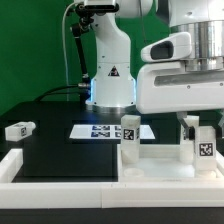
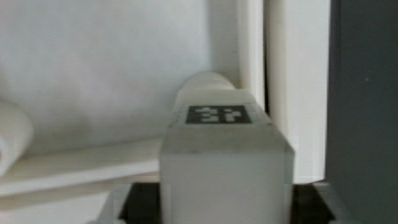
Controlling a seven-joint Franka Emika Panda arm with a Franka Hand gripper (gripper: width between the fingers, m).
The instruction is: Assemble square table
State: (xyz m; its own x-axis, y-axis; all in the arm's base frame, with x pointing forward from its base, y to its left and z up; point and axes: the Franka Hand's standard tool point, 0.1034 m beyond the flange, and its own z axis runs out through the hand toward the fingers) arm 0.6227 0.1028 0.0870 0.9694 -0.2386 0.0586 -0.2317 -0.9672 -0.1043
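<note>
Standing upright between the hand's (image 1: 202, 128) fingers, gripped on both sides, one tagged leg (image 2: 222, 150).

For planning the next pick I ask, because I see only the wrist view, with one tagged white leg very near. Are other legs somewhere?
Observer: Yes, a loose leg lies at the exterior view's far left.
Operator: Where is the square top?
Observer: The square top lies at the exterior view's lower right; a corner leg stands upright on it.
Operator: And the pincer?
Observer: The pincer hangs over the top's right part, close to another upright leg.
</note>
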